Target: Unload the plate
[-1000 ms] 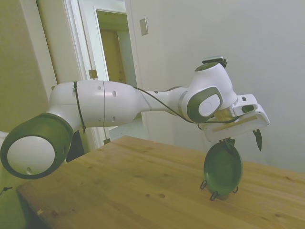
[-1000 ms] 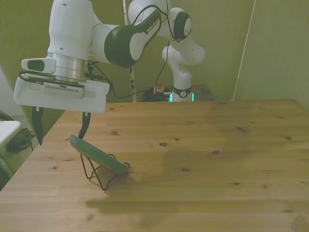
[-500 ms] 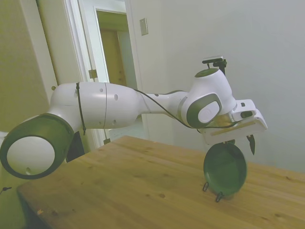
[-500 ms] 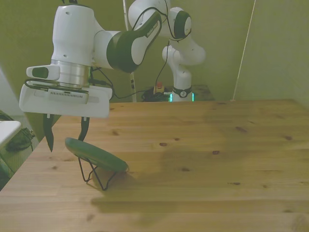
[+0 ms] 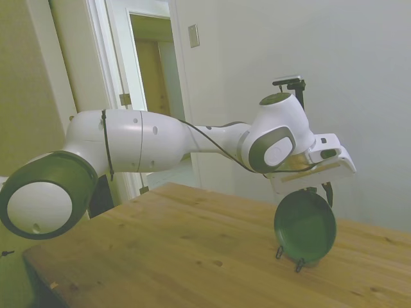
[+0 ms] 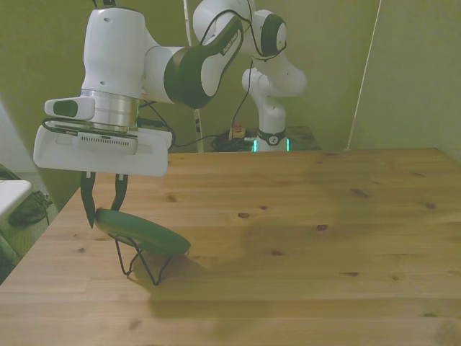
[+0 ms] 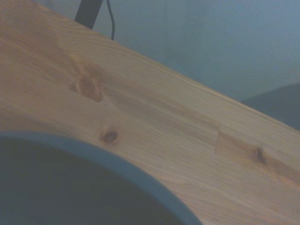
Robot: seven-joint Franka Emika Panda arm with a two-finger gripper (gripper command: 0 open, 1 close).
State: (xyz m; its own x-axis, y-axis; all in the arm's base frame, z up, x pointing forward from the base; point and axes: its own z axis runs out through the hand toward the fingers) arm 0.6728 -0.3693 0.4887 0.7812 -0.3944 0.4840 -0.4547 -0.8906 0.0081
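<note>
Gripper (image 6: pixel 102 207) sits at the upper rim of the plate (image 6: pixel 142 233), fingers part-closed, one either side of the rim edge; a narrow gap shows between them in the front view, and whether either pad already touches the rim cannot be told, so grip not yet confirmed. Plate leans tilted in the wire stand (image 6: pixel 141 264), near the table (image 6: pixel 302 238) edge on the front view's left; in the side view it stands nearly upright, face toward the camera, with the stand's feet showing below it. Wrist view gives only a blurred dark arc of rim over wood grain, no help on contact. Risks, judged from this pose: the pinch lands on a thin, smooth, raised rim, so a shallow bite could let the plate swing or slip out once lifted. A lift that is not in line with the stand's slot could drag the light wire stand along or tip it. Closing off-centre could push the plate sideways in the stand, and the table edge is close on that side.
</note>
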